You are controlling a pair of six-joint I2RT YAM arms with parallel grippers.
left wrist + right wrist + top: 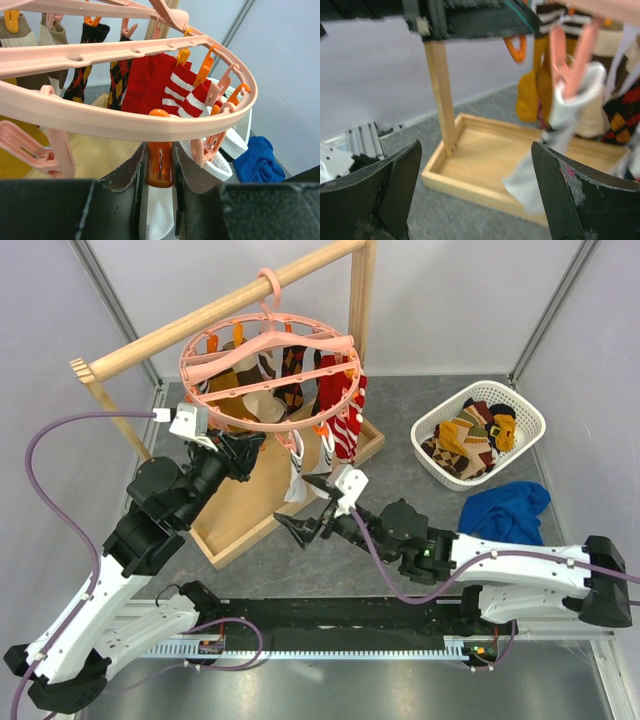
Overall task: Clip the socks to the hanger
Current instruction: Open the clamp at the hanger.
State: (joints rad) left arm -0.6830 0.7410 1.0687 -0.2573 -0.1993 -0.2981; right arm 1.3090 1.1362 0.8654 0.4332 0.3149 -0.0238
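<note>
The left fingers (125, 177) gripped an orange clip (160, 167) on the hanger's (100, 122) near rim, a white sock (160, 215) hanging from the pink clip beside it. The right fingers (395, 175) were wide open, empty. The sock looked soft and light, best held at the cuff.

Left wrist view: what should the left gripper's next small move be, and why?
Probably ease the left gripper open to let go of the empty orange clip. Its fingers sit against both sides of the clip, the white sock hangs from the pink clip beside it, and the right gripper is open and empty.
</note>
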